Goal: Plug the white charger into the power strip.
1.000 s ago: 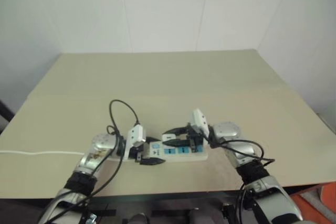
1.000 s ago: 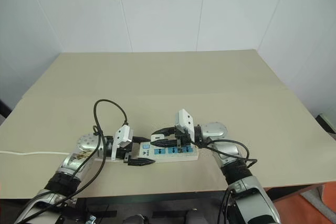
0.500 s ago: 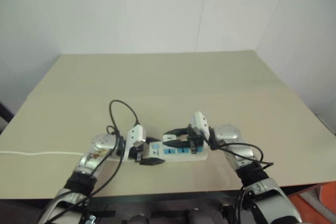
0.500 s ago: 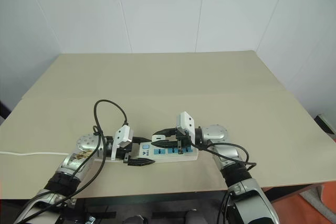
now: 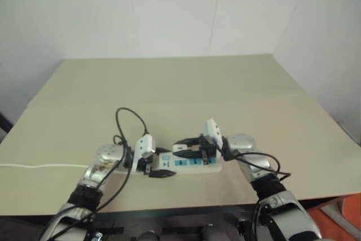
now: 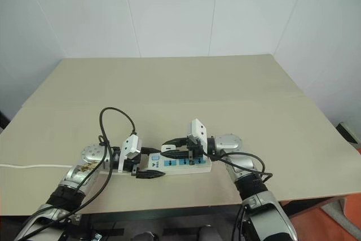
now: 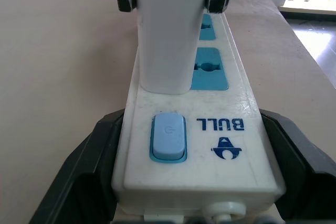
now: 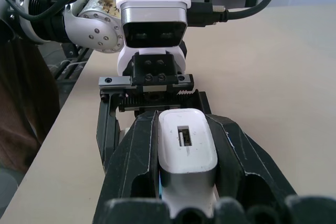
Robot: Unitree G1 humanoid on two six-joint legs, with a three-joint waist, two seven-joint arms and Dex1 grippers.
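White plastic marks both task things: one power strip [image 7: 189, 129] lies flat near the front edge of the beige tabletop [image 6: 186, 88], and one white charger [image 7: 168, 30] stands upright on it, seated just beside the single blue switch [image 7: 168, 137]. Two blue socket panels show past the charger in the left wrist view. Two claws work here. The left claw [image 6: 148, 165] is clenched across the switch end of the strip, one black finger on each long side. The right claw [image 8: 186, 182] is clenched on the charger, its two black fingers pressing the charger's opposite faces from the right side.
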